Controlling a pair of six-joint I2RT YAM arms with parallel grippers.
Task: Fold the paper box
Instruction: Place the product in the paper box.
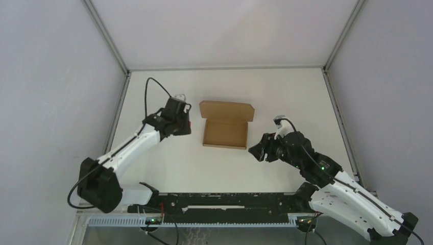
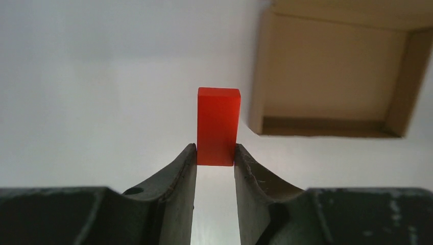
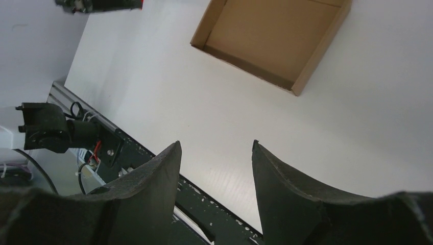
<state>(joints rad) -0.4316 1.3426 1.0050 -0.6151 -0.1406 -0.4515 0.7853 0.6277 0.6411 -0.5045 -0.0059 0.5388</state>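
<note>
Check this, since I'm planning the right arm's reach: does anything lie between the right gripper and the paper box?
Nothing visible does. Only the white table shows between the open right gripper and the paper box. The red block is clamped in the left gripper, off on the box's other side.

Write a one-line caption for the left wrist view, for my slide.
Left gripper pinches a small red block over the white table, the open brown paper box just beyond.

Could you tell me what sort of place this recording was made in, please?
Probably a robotics lab test cell: plain white walls on a metal frame enclose a white table, two robot arms are bolted at its near edge, and a paper box lies on it.
</note>
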